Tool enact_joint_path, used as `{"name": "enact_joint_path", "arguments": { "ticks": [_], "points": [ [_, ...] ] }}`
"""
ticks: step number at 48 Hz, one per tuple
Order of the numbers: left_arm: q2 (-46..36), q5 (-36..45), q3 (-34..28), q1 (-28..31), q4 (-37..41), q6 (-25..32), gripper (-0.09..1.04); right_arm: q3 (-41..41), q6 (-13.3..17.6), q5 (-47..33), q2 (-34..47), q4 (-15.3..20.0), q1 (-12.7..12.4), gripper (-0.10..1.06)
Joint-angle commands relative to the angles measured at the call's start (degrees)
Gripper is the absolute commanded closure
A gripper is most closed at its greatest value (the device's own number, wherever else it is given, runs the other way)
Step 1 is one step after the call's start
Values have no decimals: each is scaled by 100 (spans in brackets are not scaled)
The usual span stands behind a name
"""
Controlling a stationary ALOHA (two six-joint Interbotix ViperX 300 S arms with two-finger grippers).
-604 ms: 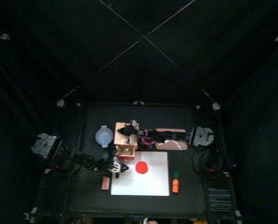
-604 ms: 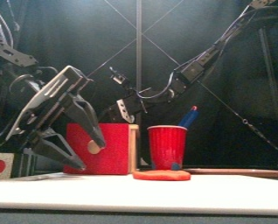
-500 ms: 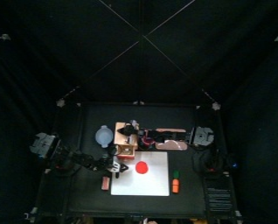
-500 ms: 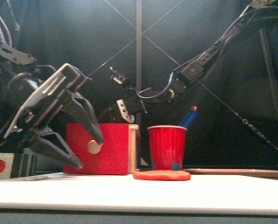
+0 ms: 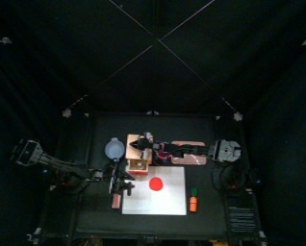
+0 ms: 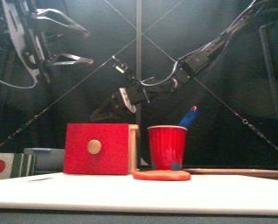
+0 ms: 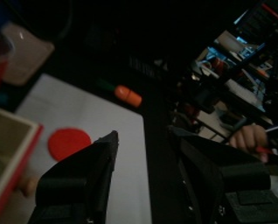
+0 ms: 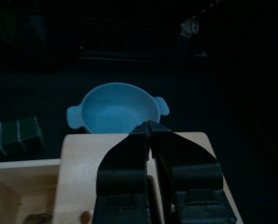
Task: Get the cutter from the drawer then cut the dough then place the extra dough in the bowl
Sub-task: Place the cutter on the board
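Right gripper (image 8: 153, 129) clenched above the wooden box (image 8: 89, 153); left gripper (image 7: 148, 140) splayed, high at left.

wooden box (image 8: 59, 171): cut off by the right wrist view's edge, contents unclear
blue toy knife (image 6: 191, 115): only its end shows above the red cup (image 6: 167, 145)

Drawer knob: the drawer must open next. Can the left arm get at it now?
Probably yes. The knob on the red drawer front faces the table's front with nothing before it; the left gripper hangs raised to its left, jaws open. The right gripper is above the box.
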Motion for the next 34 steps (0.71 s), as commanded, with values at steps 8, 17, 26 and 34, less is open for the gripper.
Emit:
{"name": "enact_joint_path", "arguments": {
  "ticks": [8, 17, 26, 34],
  "points": [
    [-993, -853, 448, 694, 510, 809, 10, 545, -9, 1433, -1169, 378, 519, 85],
    [-1195, -1143, 659, 677, 519, 870, 10, 580, 9, 2470, -1187, 422, 791, 46],
    [-1195, -1151, 773, 677, 527, 879, 10, 519, -9, 2540, -914, 281, 809, 30],
    [-1195, -1151, 800, 694, 510, 879, 10, 299, -9, 2628, -624, 202, 773, 30]
  ]
}}
